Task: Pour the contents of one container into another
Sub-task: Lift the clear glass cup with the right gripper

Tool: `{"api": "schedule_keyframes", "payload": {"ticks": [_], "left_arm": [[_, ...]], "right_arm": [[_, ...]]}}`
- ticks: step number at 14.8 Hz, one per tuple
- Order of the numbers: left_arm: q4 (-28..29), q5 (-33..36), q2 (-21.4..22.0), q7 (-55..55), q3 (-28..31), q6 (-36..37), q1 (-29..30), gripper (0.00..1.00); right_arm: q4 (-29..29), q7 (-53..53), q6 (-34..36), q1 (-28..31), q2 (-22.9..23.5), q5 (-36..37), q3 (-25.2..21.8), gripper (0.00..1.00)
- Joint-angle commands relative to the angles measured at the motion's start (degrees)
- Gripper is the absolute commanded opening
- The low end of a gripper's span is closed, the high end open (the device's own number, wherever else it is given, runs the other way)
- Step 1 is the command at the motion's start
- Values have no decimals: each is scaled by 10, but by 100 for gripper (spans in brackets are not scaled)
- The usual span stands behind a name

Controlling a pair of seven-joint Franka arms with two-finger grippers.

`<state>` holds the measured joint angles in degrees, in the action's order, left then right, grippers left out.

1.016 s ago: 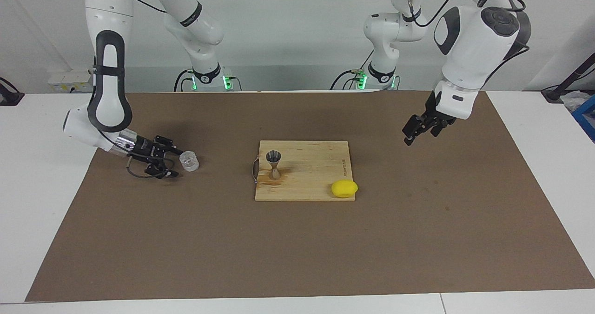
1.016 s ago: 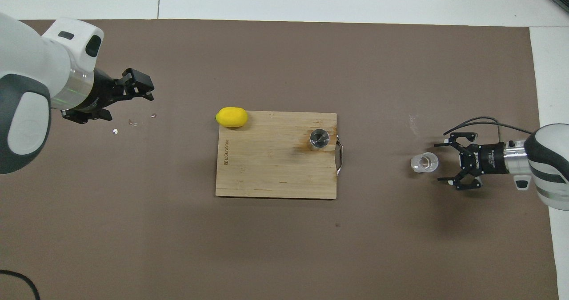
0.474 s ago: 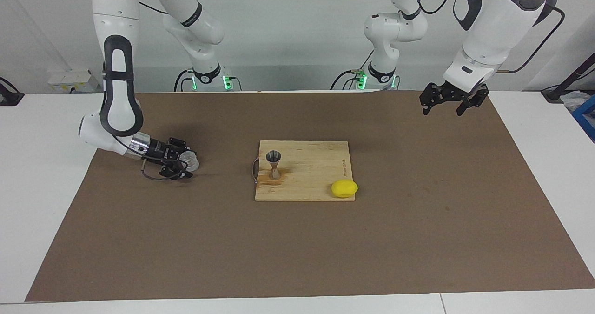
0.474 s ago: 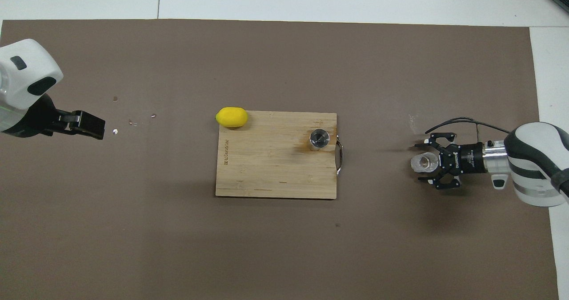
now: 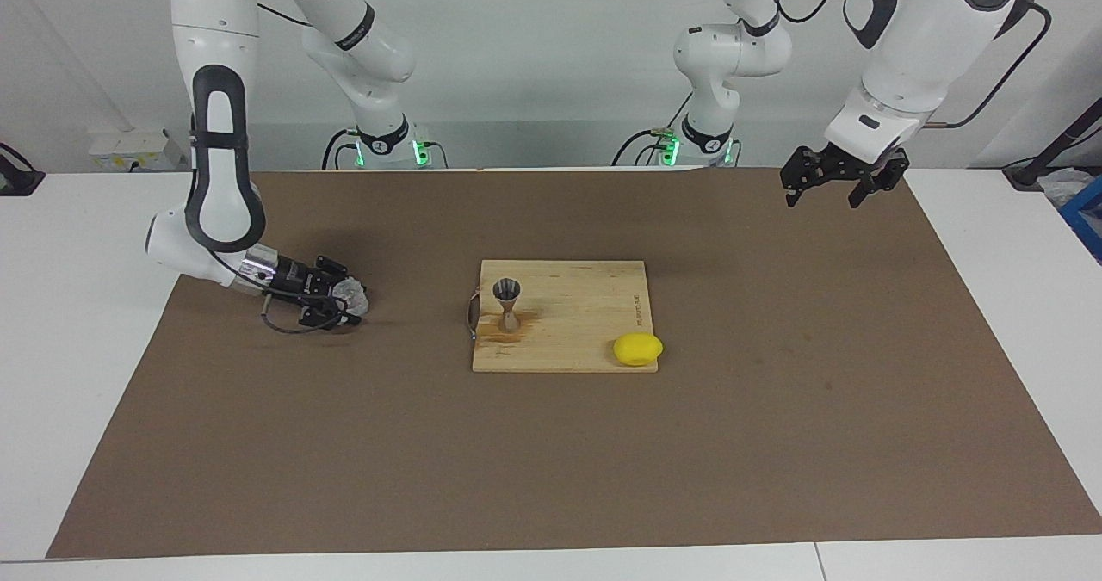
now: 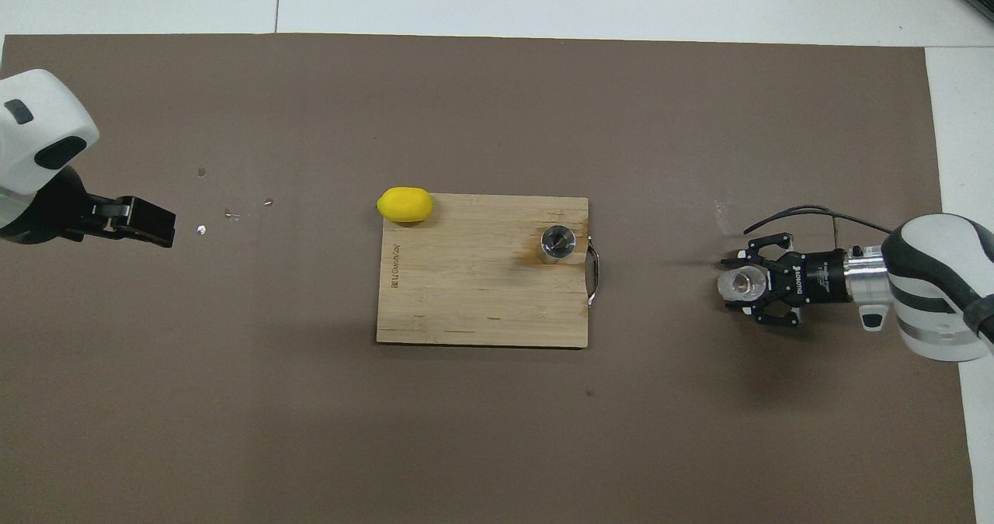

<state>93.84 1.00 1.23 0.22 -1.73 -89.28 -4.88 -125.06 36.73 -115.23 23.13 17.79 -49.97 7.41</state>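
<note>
The clear glass cup (image 5: 353,293) stands on the brown mat toward the right arm's end of the table; it also shows in the overhead view (image 6: 738,282). My right gripper (image 5: 343,300) lies low and level, its fingers closed in on the cup's sides (image 6: 735,285). The silvery hourglass jigger (image 5: 506,299) stands upright on the wooden cutting board (image 5: 585,305), at the board's handle end (image 6: 557,243). My left gripper (image 5: 825,194) is open and empty, raised over the mat's edge at the left arm's end (image 6: 159,225).
A yellow lemon (image 5: 638,349) lies at the board's corner farther from the robots, toward the left arm's end (image 6: 404,204). The board's metal handle (image 6: 593,274) faces the cup. A few small specks (image 6: 230,213) lie on the mat under the left gripper.
My right gripper has slid forward around the glass cup and closed on it. My left arm has lifted and drawn back toward the mat's edge, then slowed.
</note>
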Motion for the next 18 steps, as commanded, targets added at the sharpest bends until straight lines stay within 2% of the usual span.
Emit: {"api": "schedule_keyframes", "payload": {"ticks": [1, 2, 3, 5, 10, 14, 18], "left_arm": [[-5, -1, 15, 15, 7, 13, 7, 100], [-5, -1, 16, 14, 7, 16, 7, 100], [-7, -1, 16, 14, 9, 20, 7, 100], [-11, -1, 16, 14, 9, 28, 8, 100], [-10, -4, 24, 16, -3, 15, 31, 100], [-8, -30, 23, 11, -3, -14, 35, 100], [-8, -29, 23, 14, -20, -19, 50, 100]], "right_arm": [[-11, -9, 6, 7, -13, -17, 2, 18], [-8, -7, 11, 7, -14, -17, 2, 5], [-7, -5, 11, 7, -16, -17, 2, 0], [-7, 18, 8, -4, -31, -17, 2, 0], [10, 119, -31, -82, -58, -17, 2, 0], [36, 208, -98, -149, -55, -17, 2, 0], [72, 275, -123, -194, -45, -15, 2, 0]]}}
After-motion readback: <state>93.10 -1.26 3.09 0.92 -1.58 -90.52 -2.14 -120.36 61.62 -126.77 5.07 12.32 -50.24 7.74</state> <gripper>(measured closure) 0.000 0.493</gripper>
